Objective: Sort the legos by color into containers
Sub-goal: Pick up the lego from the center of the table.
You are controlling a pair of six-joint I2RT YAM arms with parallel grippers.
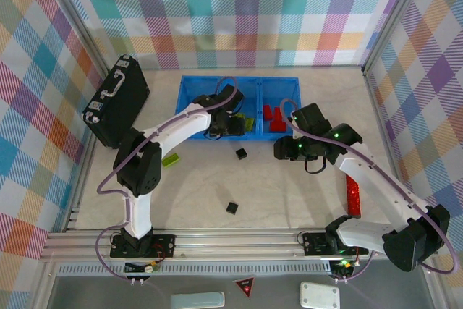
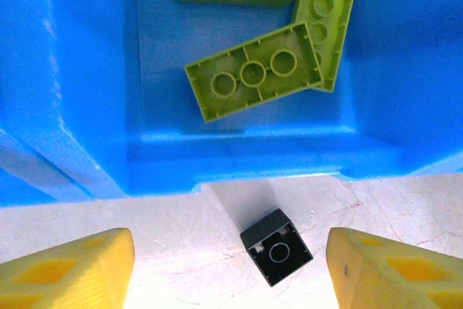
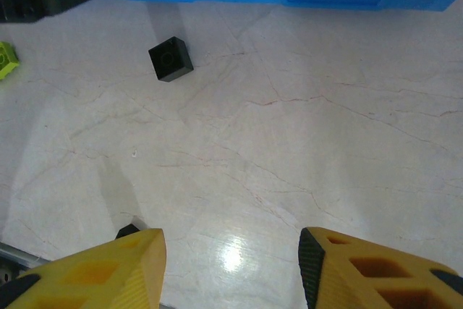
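Enclosed on three sides by pastel plaid walls (image 1: 246, 5); pale, crack-veined tabletop (image 1: 289, 193) underneath, brightly lit from above, edged along the near side by aluminium rails (image 1: 239, 240).

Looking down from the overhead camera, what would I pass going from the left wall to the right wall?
black briefcase → lime-green brick loose on the table → black cube nearer the arm bases → red bricks in the blue tray → long glittery red object beside the right arm
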